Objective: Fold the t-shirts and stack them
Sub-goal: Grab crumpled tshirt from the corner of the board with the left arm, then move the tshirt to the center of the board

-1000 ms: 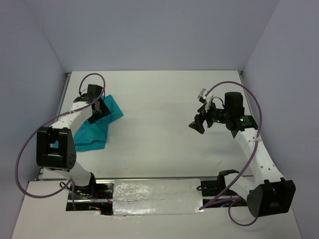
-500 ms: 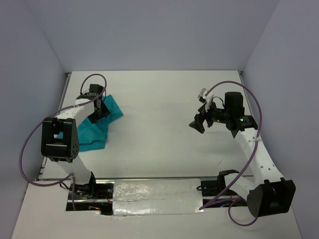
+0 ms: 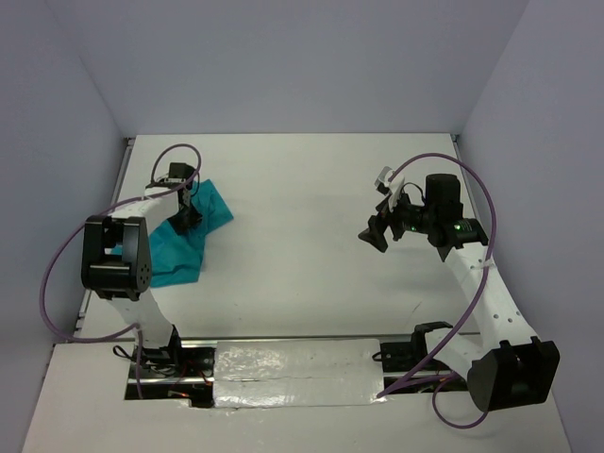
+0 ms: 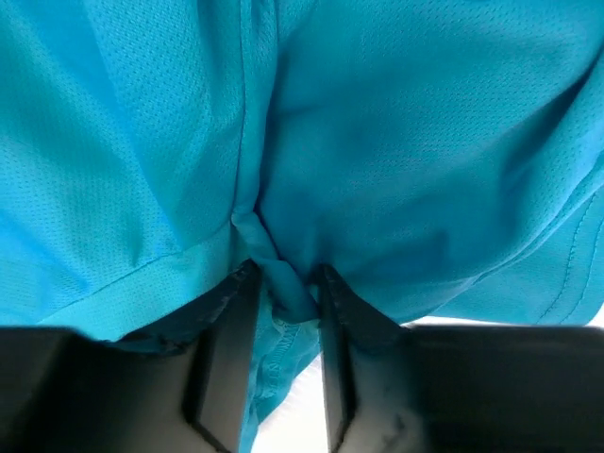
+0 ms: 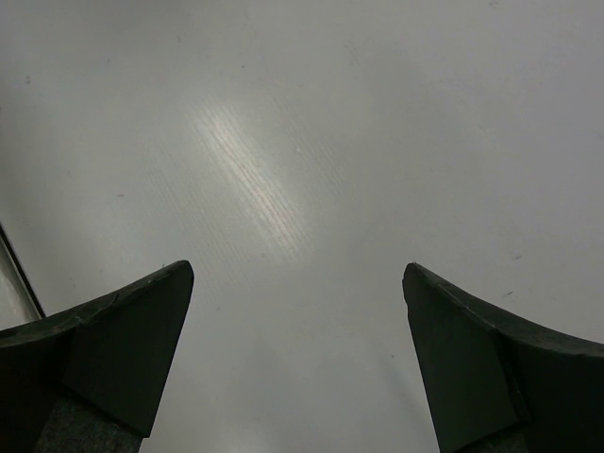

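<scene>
On my overhead feed the teal t-shirt (image 3: 176, 257) lies bunched up close to the left edge of the table (image 3: 302, 189), about halfway between the far-left corner and the near edge. It is not flat. One rumpled part spreads toward the table's middle and another trails toward the near edge.

My left end effector (image 4: 283, 283) sits on the far part of the shirt. In its wrist feed the two fingers are drawn in to a narrow gap, with a ridge of teal cloth pinched between them. A hemmed edge of the fabric hangs just below the pinch, and mesh-textured cloth fills nearly the whole view.

My right end effector (image 3: 371, 238) is well apart from the shirt, over the right half of the table, nearer the right edge than the middle, pointing toward the left side. Its wrist feed shows the fingers spread wide, with only bare white table between them, so it has hold of nothing.
</scene>
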